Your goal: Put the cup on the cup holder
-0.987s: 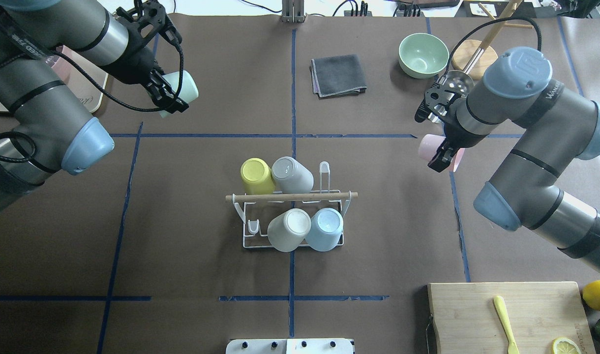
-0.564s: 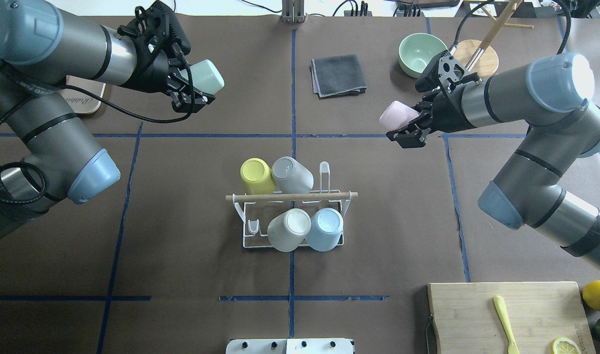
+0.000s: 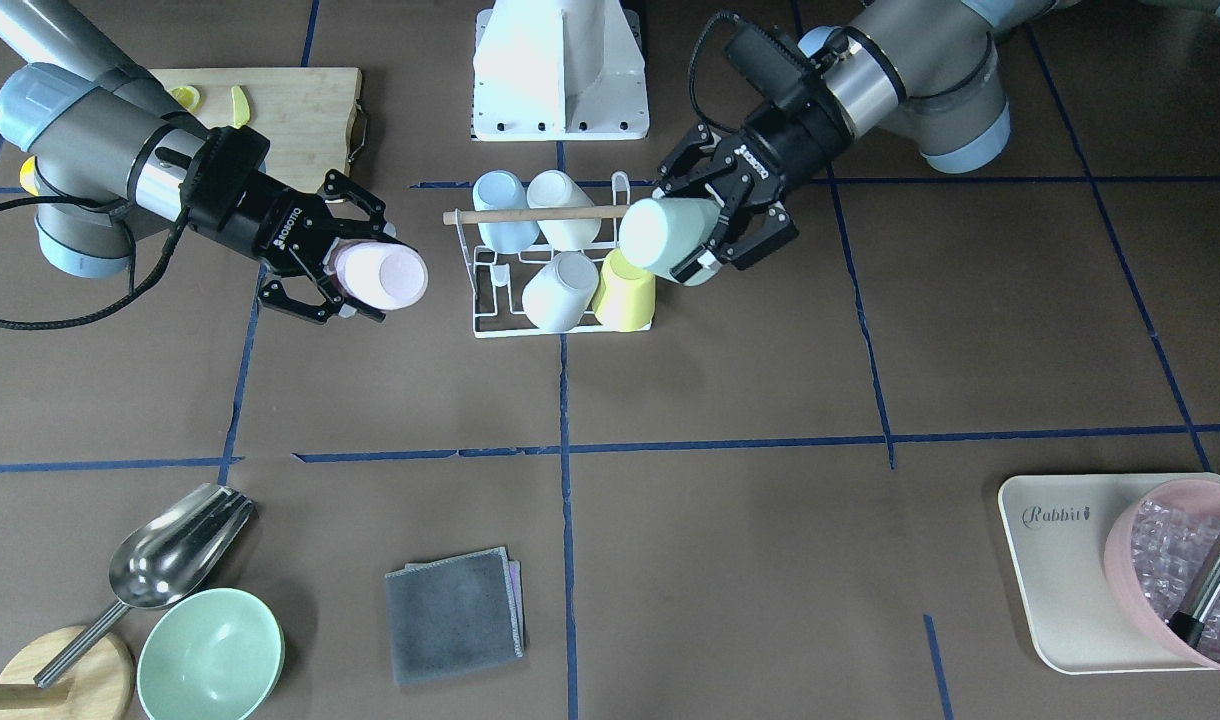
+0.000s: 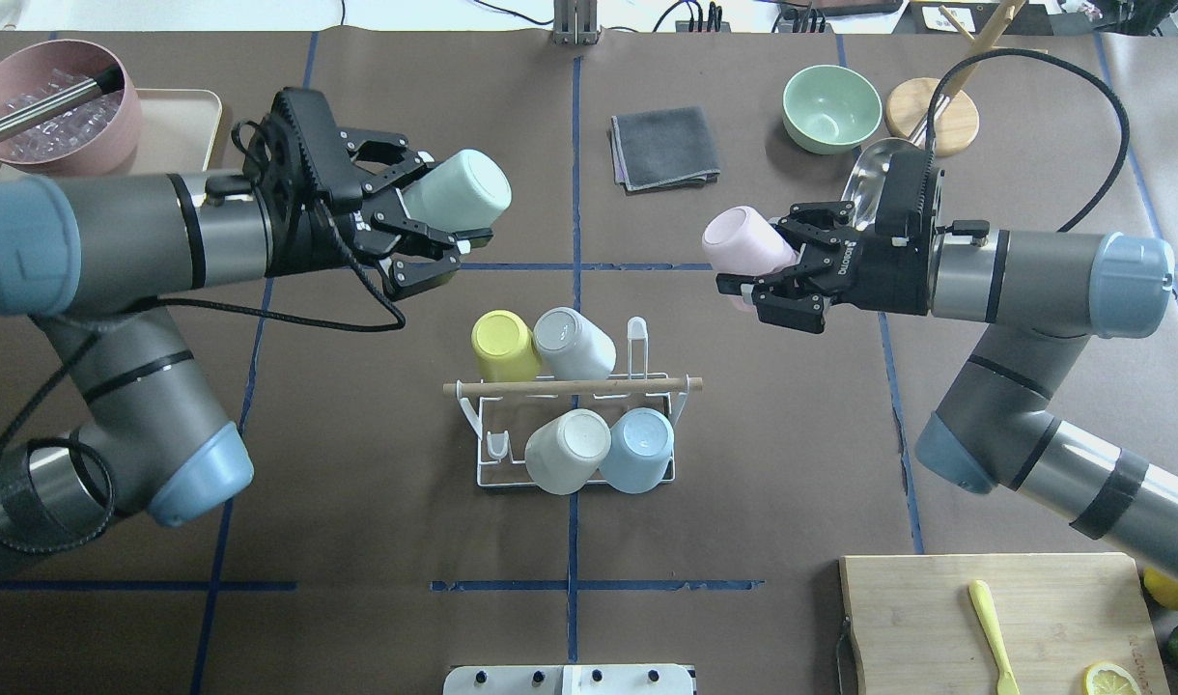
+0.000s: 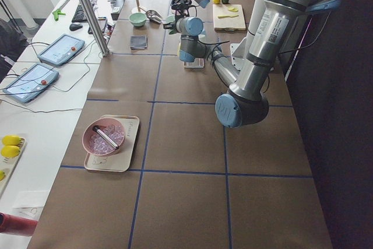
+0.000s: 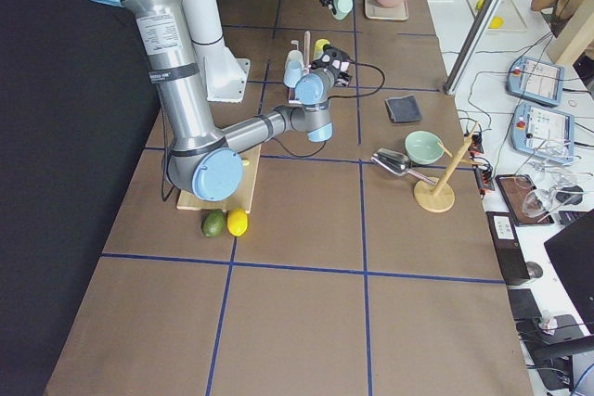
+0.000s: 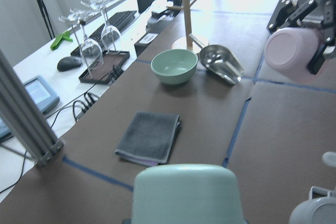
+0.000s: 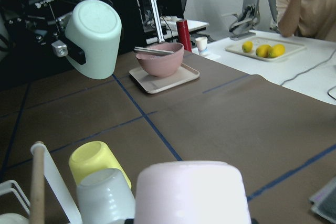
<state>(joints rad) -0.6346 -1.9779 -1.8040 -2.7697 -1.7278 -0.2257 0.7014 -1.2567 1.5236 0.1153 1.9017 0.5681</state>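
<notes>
The cup holder [image 4: 647,384], a white wire rack with a wooden rod handle, stands mid-table and carries a yellow [image 4: 504,346], a grey [image 4: 572,343], a white [image 4: 568,449] and a blue cup [image 4: 637,449]. My left gripper [image 4: 444,208] is shut on a mint green cup [image 4: 459,191], held in the air beyond the rack's left. My right gripper [image 4: 772,263] is shut on a pink cup [image 4: 741,241], held in the air beyond the rack's right. The front view shows the mint cup [image 3: 665,240] close to the rack [image 3: 530,214] and the pink cup [image 3: 382,275] apart from it.
A grey cloth [image 4: 664,147], green bowl [image 4: 830,106], metal scoop [image 4: 874,174] and wooden stand [image 4: 932,116] lie at the far side. A pink bowl of ice [image 4: 53,111] sits on a tray far left. A cutting board [image 4: 995,618] is near right.
Both arms have swung inward and turned their wrists. The mint cup has moved right and nearer the rack. The pink cup has moved left toward the rack. Both grips held.
</notes>
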